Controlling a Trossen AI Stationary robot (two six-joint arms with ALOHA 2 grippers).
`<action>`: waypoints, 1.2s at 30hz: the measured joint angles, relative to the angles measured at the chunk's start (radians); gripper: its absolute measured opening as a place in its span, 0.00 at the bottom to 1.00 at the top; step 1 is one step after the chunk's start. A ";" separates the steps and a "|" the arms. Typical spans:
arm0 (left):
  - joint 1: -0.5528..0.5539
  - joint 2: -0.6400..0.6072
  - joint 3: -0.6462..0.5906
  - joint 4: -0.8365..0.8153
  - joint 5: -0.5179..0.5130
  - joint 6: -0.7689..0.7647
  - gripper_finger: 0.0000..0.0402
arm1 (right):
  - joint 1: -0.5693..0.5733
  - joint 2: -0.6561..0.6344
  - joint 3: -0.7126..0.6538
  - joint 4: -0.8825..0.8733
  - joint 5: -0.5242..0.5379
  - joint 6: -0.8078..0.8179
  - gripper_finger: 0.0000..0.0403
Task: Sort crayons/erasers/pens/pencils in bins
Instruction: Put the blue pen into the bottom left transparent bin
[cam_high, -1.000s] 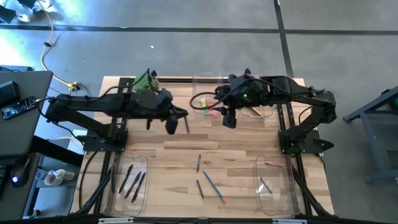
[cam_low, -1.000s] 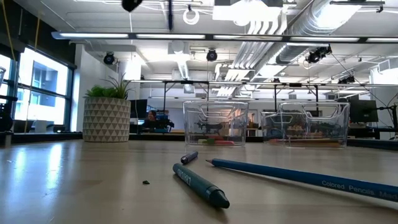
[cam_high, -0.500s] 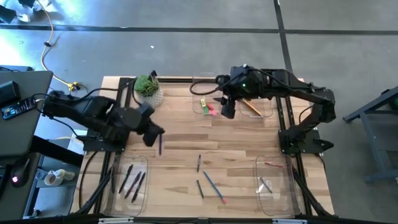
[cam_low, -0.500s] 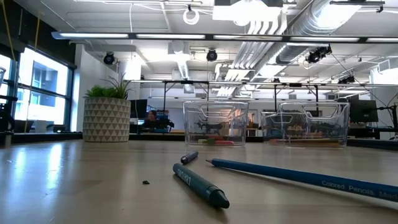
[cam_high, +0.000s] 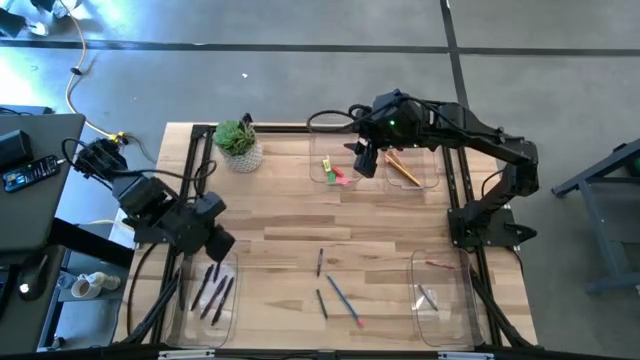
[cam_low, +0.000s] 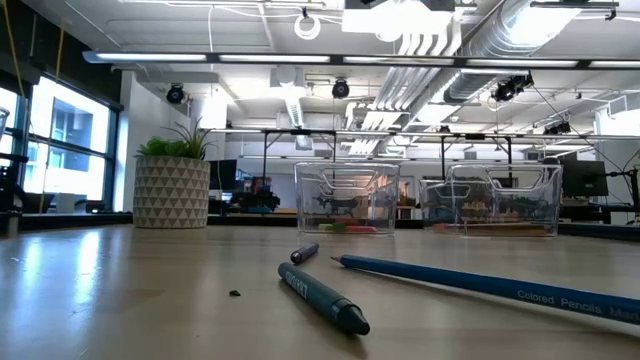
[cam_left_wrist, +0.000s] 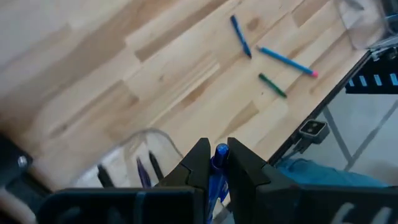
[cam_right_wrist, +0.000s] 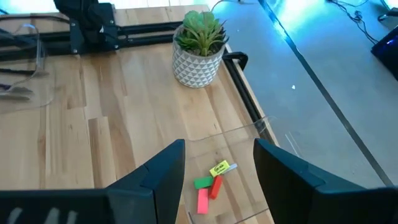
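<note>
Here the left end effector (cam_left_wrist: 213, 163) pinches a blue pen (cam_left_wrist: 217, 168) above the bin (cam_high: 207, 291) at the tabletop's (cam_high: 285, 225) left front, which holds three dark sticks. Right of that bin, three loose sticks (cam_high: 338, 290) lie mid-tabletop. Farther right and back, the right end effector (cam_right_wrist: 214, 165) hangs spread over the bin (cam_right_wrist: 245, 132) with four erasers (cam_right_wrist: 210, 184). Four bins show altogether.
</note>
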 joint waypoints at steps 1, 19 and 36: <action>-0.018 -0.001 -0.010 -0.001 0.000 -0.032 0.04 | 0.000 0.000 0.000 0.007 0.000 0.000 0.46; -0.305 0.069 -0.227 0.072 0.033 -0.558 0.04 | -0.028 0.000 0.000 0.045 0.000 -0.072 0.46; -0.322 0.300 -0.238 0.094 0.157 -0.616 0.04 | -0.065 0.000 0.000 0.045 0.000 -0.086 0.46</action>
